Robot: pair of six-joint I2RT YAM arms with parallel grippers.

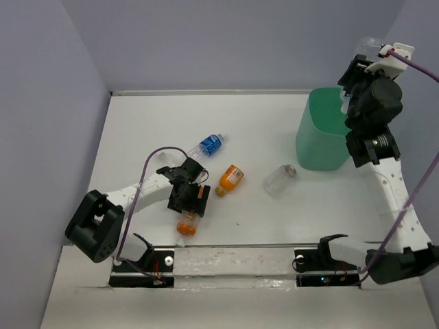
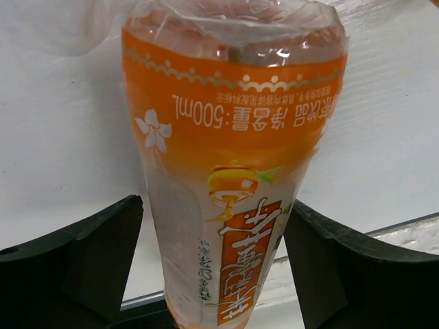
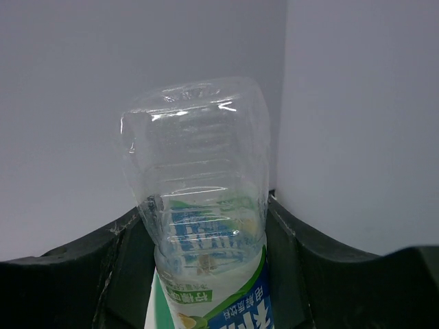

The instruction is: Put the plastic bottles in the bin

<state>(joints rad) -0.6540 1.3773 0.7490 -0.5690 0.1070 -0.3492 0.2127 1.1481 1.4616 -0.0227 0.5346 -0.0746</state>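
Straddling the near orange bottle (image 2: 226,205), which lies on the table (image 1: 137,123) at about 7 o'clock, the left end effector (image 1: 188,199) is set with a finger close at either side; the bottle is not yet pinched. A square closure on the body is advised before lifting. At 2 o'clock, the white-blue-labelled clear bottle (image 3: 199,205) is clamped in the right end effector (image 3: 206,247), high beside the mint-green bin (image 1: 319,147). It should be centred over the opening before release.
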